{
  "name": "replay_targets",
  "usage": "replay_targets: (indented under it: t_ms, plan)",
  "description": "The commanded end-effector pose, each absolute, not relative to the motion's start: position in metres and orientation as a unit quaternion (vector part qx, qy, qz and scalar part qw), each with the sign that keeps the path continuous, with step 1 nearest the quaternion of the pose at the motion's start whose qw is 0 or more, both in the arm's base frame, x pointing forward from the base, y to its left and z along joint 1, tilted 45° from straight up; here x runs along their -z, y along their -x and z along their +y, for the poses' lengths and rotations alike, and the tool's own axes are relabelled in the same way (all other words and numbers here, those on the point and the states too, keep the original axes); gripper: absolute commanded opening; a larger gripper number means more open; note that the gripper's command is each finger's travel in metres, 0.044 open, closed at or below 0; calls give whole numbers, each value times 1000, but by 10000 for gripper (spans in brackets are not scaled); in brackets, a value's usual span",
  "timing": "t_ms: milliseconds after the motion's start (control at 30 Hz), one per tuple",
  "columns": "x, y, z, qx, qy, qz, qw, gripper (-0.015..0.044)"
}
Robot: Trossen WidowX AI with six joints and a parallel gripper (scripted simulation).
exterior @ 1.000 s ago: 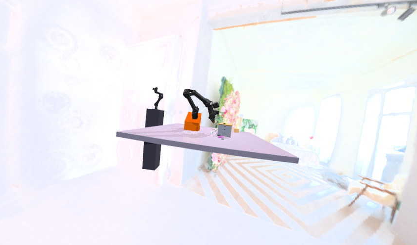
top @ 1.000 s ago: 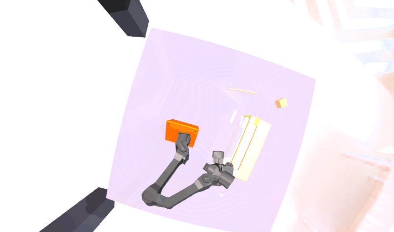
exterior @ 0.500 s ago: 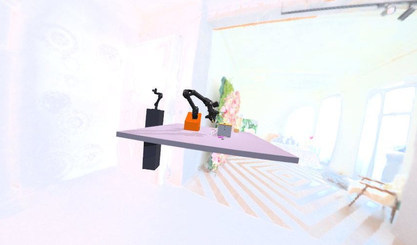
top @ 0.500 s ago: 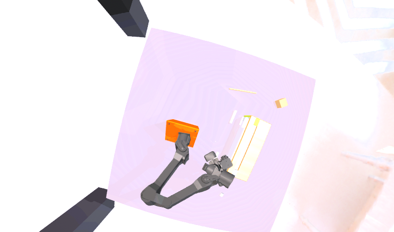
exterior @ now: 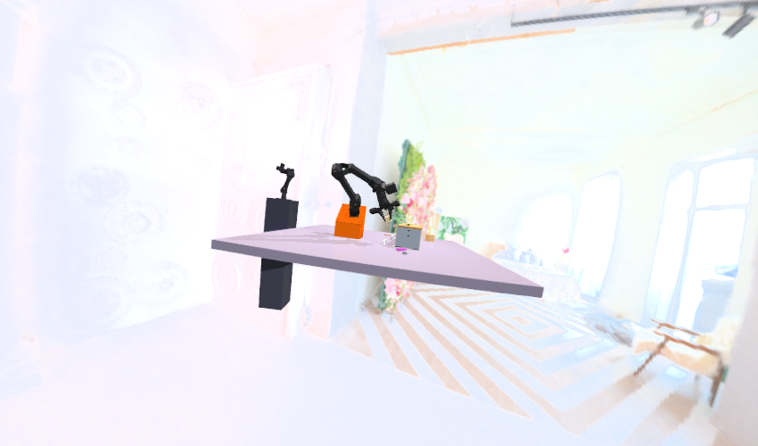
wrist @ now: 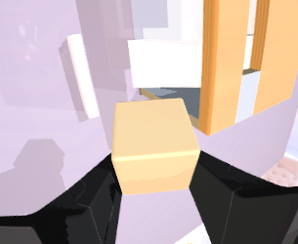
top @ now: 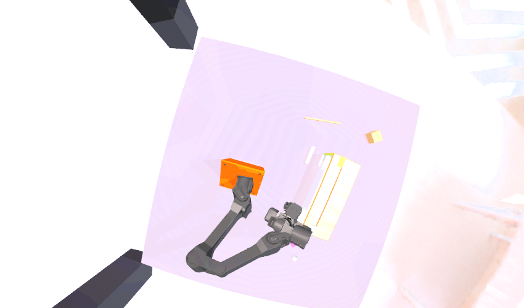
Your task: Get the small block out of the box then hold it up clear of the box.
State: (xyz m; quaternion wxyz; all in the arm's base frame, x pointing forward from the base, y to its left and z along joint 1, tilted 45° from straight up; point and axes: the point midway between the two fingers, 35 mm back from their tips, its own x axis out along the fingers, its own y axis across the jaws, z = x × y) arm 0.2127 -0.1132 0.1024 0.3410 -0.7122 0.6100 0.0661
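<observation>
My gripper (top: 282, 214) (exterior: 387, 218) (wrist: 151, 153) is shut on a small tan block (wrist: 149, 129), with one finger on each side of it. The gripper and block are raised above the table, close to the box's near end in the top view. The box (top: 342, 202) (exterior: 407, 238) (wrist: 276, 63) stands upright, with a wooden top and grey end wall. In the wrist view its corner is just beyond the block to the upper right. The exact gap between block and box cannot be told. The shelf is mostly hidden.
Another tan cube (top: 375, 136) (exterior: 429, 237) and a thin stick (top: 322, 120) lie past the box's far end. A white bar (top: 309, 154) (wrist: 83, 75) lies before its front. A magenta piece (exterior: 400, 249) and small grey cube (top: 294, 258) (exterior: 404, 252) lie near its near end.
</observation>
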Motion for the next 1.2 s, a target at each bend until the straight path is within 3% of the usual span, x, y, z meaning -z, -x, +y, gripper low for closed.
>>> replay_targets:
  t_ms: [0,900,1167]
  plan:
    - [-108,-213,-111,-109,742,600,279,0]
    - [-125,-208,-100,-371,786,472,-146,0]
    - [-125,-208,-100,-377,784,467,-157,0]
